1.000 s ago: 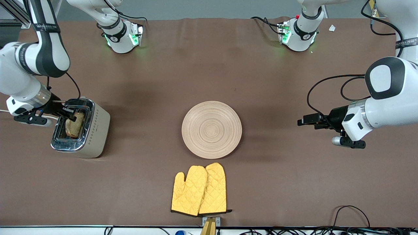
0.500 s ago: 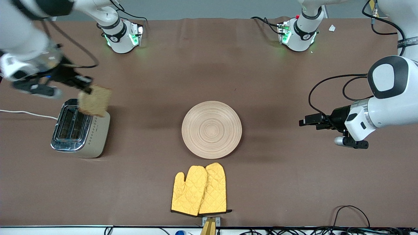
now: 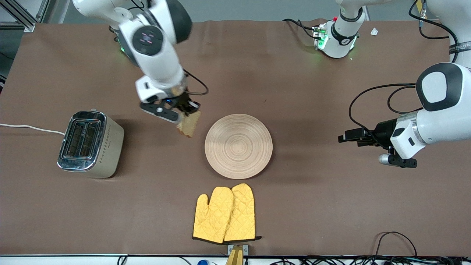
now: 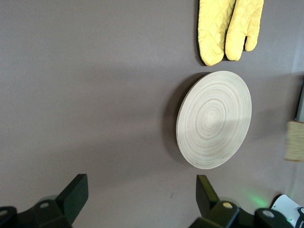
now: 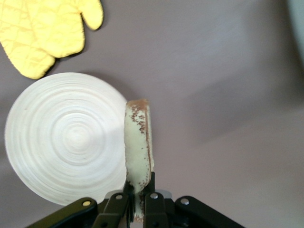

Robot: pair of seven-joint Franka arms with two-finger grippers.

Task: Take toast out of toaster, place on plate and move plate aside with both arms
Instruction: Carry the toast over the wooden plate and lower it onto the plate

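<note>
Since a second ago, the right end effector (image 3: 187, 109) has carried the toast (image 3: 188, 126) from the toaster (image 3: 90, 144), clenched on its top edge so it hangs upright, just beside the plate (image 3: 238, 145) mid-worktop. Left end effector (image 3: 344, 136) waits released near the worktop's end.

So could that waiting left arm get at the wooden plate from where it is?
Probably yes. The left gripper hovers with open fingers toward its own end of the table, facing the plate, with only bare tablecloth between. The toast, in the right gripper, isn't in its way.
</note>
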